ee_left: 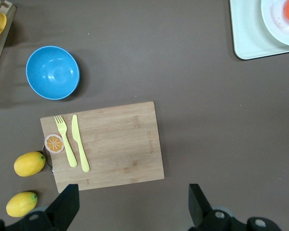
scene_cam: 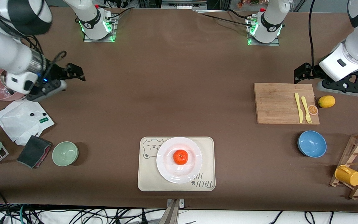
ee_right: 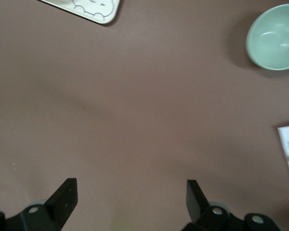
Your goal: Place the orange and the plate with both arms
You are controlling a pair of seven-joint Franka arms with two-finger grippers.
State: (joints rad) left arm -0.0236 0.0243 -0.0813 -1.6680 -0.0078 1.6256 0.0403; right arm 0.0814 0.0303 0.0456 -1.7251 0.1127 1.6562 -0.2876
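Small reddish-orange whole orange point(scene_cam: 180, 156) resting at centre of round white glossy plate point(scene_cam: 166, 169), on cream rectangular bear tray point(scene_cam: 207, 161). Left tool point(ee_left: 134, 201) spread wide, empty, above bamboo cutting board point(ee_left: 120, 144). Right tool point(ee_right: 130, 198) likewise wide, empty, over bare brown surface point(ee_right: 144, 115), well apart from tray.

Bare table point(scene_cam: 172, 93) lay wide between me and the tray point(scene_cam: 144, 174). The board point(scene_cam: 278, 104) and blue bowl point(scene_cam: 312, 143) crowded my left gripper's point(scene_cam: 300, 74) path; the green bowl point(scene_cam: 65, 153) flanked my right.
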